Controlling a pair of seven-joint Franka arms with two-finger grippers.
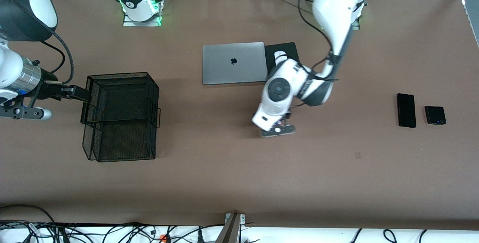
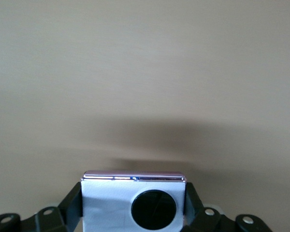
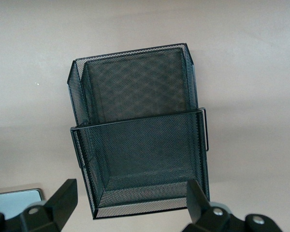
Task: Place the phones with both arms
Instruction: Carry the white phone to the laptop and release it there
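Observation:
My left gripper (image 1: 278, 127) hangs low over the middle of the table, shut on the lilac-white phone (image 2: 111, 203). The phone's black camera circle shows between the two fingers (image 2: 71, 203). In the front view the hand hides that phone. The long black phone (image 1: 406, 110) and the small squarish black phone (image 1: 435, 115) lie flat side by side toward the left arm's end of the table. My right gripper (image 1: 76, 92) stands open beside a black mesh basket (image 1: 123, 76), with nothing between its fingers (image 3: 63, 198); the whole basket shows in its wrist view.
A closed grey laptop (image 1: 234, 63) lies near the robots' bases, and its corner (image 3: 14, 203) shows in the right wrist view. Beside it a white mouse (image 1: 278, 56) sits on a black pad (image 1: 290, 48), partly covered by the left arm.

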